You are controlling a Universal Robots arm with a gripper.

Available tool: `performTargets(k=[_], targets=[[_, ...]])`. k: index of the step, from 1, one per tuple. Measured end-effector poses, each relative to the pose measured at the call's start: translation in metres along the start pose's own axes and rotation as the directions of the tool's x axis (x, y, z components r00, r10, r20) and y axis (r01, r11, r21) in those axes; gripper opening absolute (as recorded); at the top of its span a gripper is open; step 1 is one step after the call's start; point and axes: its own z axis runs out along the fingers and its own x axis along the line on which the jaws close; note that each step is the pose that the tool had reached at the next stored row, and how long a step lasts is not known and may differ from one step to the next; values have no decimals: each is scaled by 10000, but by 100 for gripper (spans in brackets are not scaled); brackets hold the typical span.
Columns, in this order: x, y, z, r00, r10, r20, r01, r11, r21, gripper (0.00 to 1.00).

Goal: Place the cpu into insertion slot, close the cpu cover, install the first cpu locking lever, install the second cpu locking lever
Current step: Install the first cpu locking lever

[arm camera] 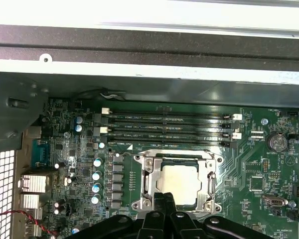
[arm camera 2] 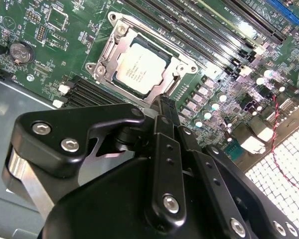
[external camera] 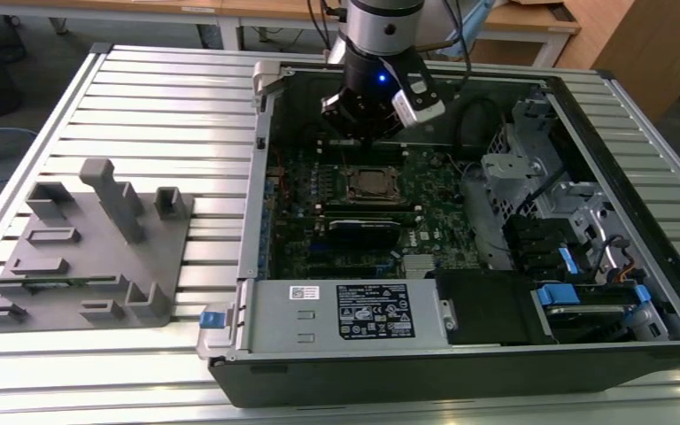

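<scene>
The cpu [arm camera 2: 141,67] lies seated with the cpu cover [arm camera 2: 108,50] down around it. My gripper [arm camera 2: 163,101] hovers over the cpu's edge, pinched closed, holding nothing.

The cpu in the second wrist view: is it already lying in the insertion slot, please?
Yes, the cpu lies flat inside the silver-rimmed insertion slot on the green motherboard.

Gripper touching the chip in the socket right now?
Apart. In the exterior view the gripper hangs above the chip, with green board showing between them.
</scene>
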Motion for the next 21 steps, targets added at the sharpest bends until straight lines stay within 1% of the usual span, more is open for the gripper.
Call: performTargets(k=[5, 9, 13, 14, 21], targets=[[6, 0, 0, 10000, 3, 1, -3, 10000, 0, 11], [43, 1, 1, 10000, 0, 1, 0, 10000, 1, 11], [106, 3, 3, 10000, 0, -1, 0, 10000, 13, 11], [147, 5, 5, 10000, -1, 0, 1, 10000, 22, 11], [315, 16, 12, 10000, -2, 0, 2, 10000, 58, 11]])
